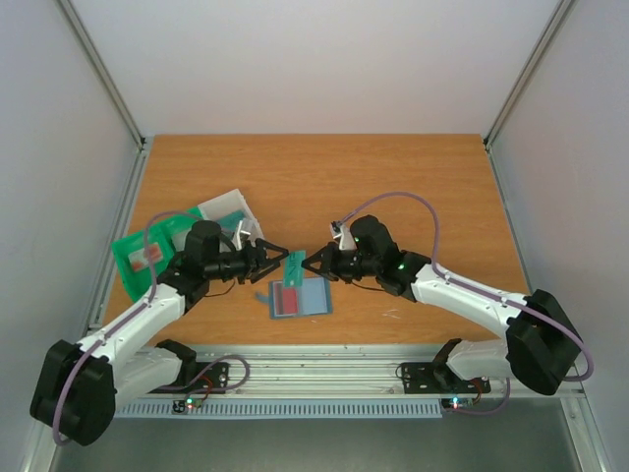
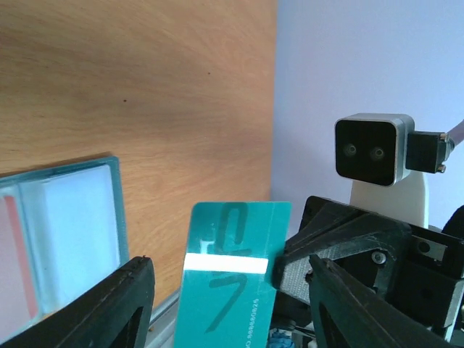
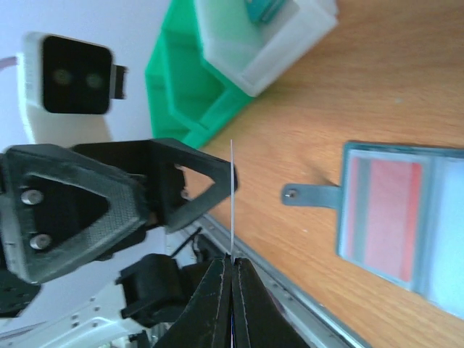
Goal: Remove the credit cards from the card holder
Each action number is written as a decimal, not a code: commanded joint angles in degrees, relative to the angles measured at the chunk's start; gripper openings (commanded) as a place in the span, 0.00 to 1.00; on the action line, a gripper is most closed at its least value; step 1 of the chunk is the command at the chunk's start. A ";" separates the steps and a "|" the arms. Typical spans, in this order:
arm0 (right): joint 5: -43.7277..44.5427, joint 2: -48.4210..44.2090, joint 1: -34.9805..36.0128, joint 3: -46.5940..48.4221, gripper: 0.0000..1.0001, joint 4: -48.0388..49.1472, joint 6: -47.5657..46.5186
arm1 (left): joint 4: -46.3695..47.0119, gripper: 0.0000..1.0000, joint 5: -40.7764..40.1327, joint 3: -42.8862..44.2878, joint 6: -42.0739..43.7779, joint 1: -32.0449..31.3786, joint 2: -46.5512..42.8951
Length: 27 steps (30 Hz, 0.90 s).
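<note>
Pinches teal card (image 2: 232, 286) in closed right gripper (image 3: 232, 264), long axis roughly near-far. Flanks it with open left gripper (image 2: 232, 264). Hangs near card holder (image 1: 313, 298); green tray (image 1: 133, 258) left.

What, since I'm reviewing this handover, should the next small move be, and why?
Probably the left gripper should close on the card. Its jaws stand open on either side of the teal card, while the right gripper is shut on the card's edge, so the right arm alone seems to carry it.
</note>
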 commanded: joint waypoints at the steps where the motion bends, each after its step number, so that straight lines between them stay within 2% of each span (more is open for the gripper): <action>1: -1.50 -2.27 -0.22 -0.47 0.01 5.54 2.66 | 6.57 0.60 2.09 -1.45 -3.46 0.06 -2.05; 6: -2.53 -2.72 -0.24 -1.59 0.01 8.17 4.25 | 10.89 0.59 3.04 -2.46 -5.54 0.06 -2.74; 9: -2.90 -2.66 -0.18 -1.92 0.01 9.15 4.61 | 13.07 0.53 3.72 -2.88 -7.30 0.03 -2.58; 11: -3.26 -2.53 -0.22 -2.00 0.01 9.44 4.61 | 13.56 0.43 3.82 -3.14 -7.66 0.06 -2.64; 17: -4.99 -2.59 -0.22 -2.31 0.02 11.09 2.23 | 14.59 0.03 3.97 -3.16 -8.21 0.07 -3.28; 24: -6.13 -3.16 -0.22 -2.87 0.07 11.41 0.26 | 17.97 0.00 6.42 -3.37 -7.38 0.07 -2.59; 27: -6.22 -3.90 -0.24 -2.53 0.13 9.29 -1.54 | 20.74 0.01 8.12 -3.75 -8.04 0.06 -2.46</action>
